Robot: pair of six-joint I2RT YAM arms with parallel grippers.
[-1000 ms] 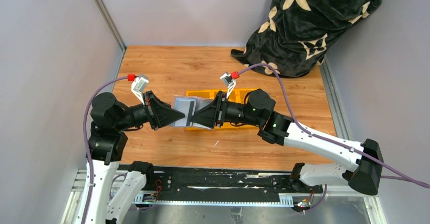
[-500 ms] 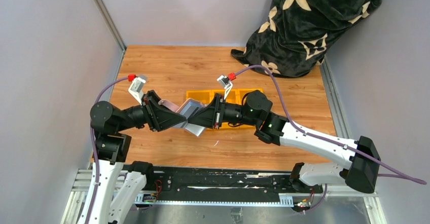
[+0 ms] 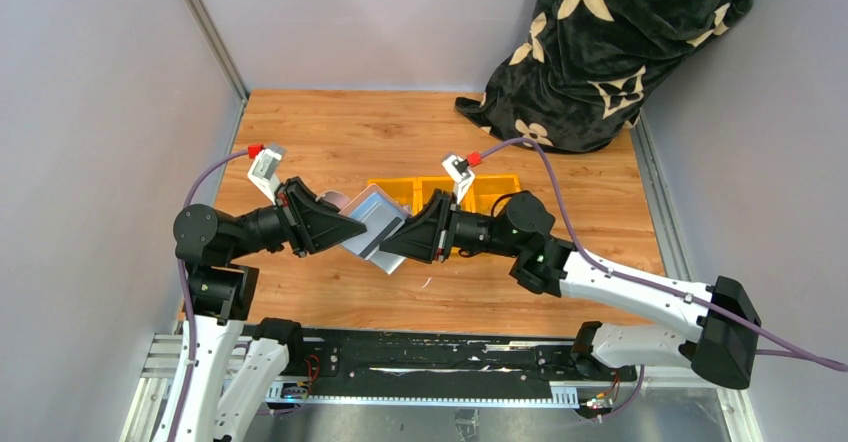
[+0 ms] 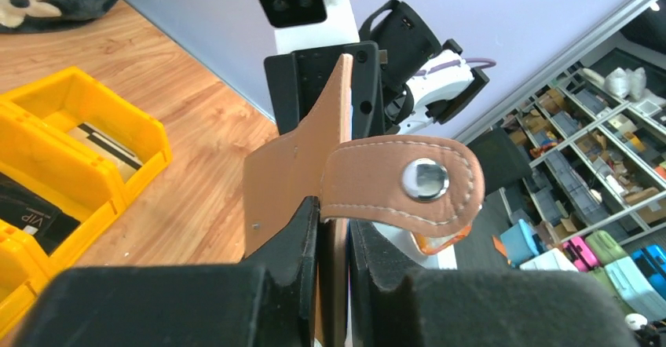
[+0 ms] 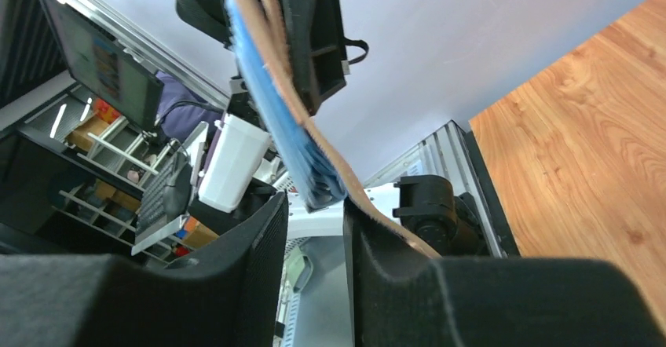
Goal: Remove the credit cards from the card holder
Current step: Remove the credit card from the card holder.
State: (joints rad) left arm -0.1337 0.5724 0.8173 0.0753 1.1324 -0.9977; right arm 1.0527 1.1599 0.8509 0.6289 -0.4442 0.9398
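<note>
Left gripper (image 4: pixel 334 237) clamped narrow on holder (image 4: pixel 287 174) tan panel; tab (image 4: pixel 393 182) just beyond fingertips. Right gripper (image 5: pixel 314 210) jaws slightly apart around holder's opposite corner; grip: cannot tell. Holder tilted, spanning between both grippers.

Both arms have white shells at the far end from the left end effector (image 3: pixel 352 228) and the right end effector (image 3: pixel 392 246), giving way to rounded black joint housings closer to them. The end effectors themselves are matte black wedges with blocky, flat-faced fingers. Just behind each end effector a small white-grey camera (image 3: pixel 265 165) sits on a white bracket, fed by a purple cable (image 3: pixel 205 177) ending in a red connector (image 3: pixel 256 150).
</note>
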